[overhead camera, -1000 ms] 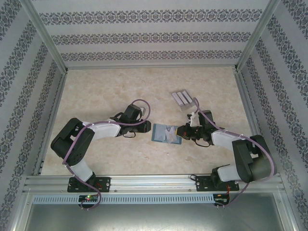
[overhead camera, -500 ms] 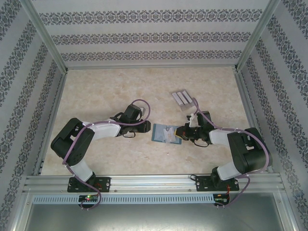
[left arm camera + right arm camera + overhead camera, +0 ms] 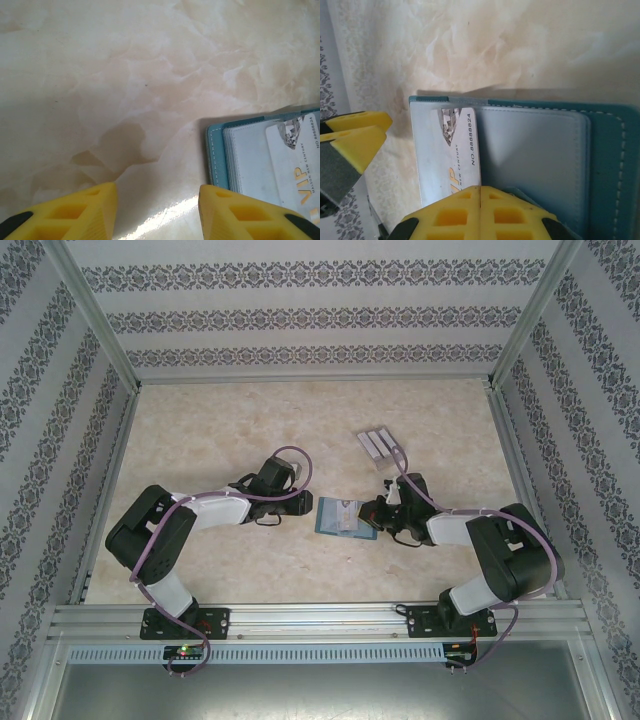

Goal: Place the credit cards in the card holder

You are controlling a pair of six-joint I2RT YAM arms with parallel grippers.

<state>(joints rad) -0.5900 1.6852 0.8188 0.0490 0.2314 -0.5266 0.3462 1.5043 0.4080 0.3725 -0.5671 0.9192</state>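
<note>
Top external: card holder point(image 3: 330, 521) flat, long axis left-right, slightly tilted.

The holder point(image 3: 330, 522) lies between left gripper point(image 3: 306, 506) and right gripper point(image 3: 372, 512); one card point(image 3: 348, 511) on it, other cards point(image 3: 377, 444) beyond it.

The whole table point(image 3: 220, 420) is seen from above its near edge. The card holder point(image 3: 607, 165), shared by all views, is framed closely from opposite edges by the wrist cameras.
</note>
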